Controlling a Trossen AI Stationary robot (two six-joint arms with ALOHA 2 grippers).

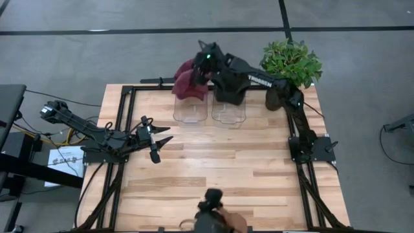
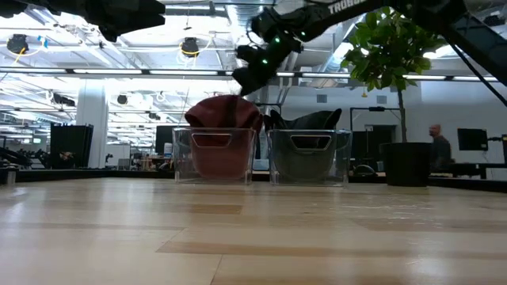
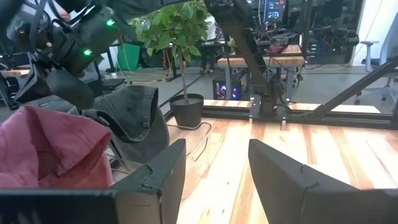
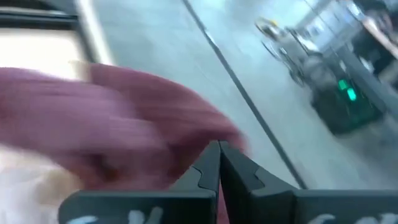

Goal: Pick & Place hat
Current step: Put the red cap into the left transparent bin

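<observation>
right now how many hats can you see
2. A red hat lies in the left clear bin, under the right gripper. A dark grey hat lies in the right clear bin.

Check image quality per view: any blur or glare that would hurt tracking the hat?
Right wrist view: heavy motion blur, red hat smeared behind the shut right gripper. Low view: ceiling lights glare, arms are silhouettes. High view: evenly lit and sharp. Left wrist view: sharp, own fingers dark.

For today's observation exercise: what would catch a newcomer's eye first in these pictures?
The dark red fabric hat bulging from the left clear plastic bin at the table's far edge, with the right gripper shut at it. Beside it, a dark grey hat fills the second clear bin.
</observation>
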